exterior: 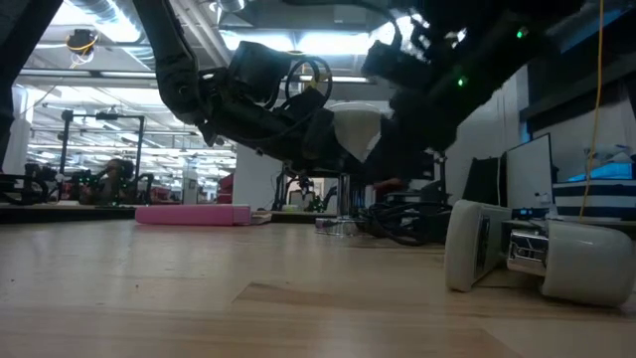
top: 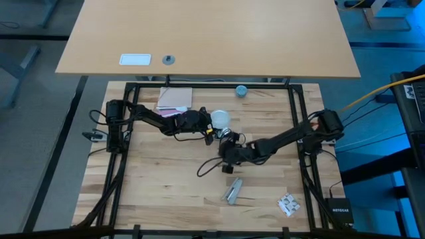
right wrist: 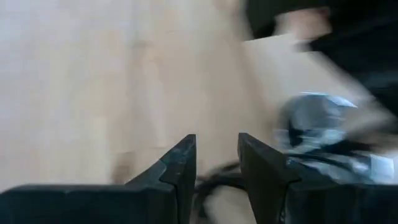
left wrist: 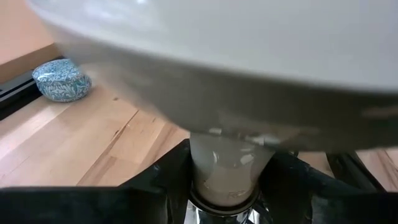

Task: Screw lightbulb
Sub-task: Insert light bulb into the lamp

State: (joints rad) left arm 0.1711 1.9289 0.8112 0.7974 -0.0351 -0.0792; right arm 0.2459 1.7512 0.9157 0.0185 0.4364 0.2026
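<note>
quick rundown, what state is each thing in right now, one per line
lightbulb: held off the table in the left gripper, neck pointing toward the socket
socket: silvery, next to the bulb; joined or not, cannot tell
right gripper: narrow gap between the fingers, black cord running between them
blue cap: resting alone at the far table edge
pink pad: lying flat on the table
</note>
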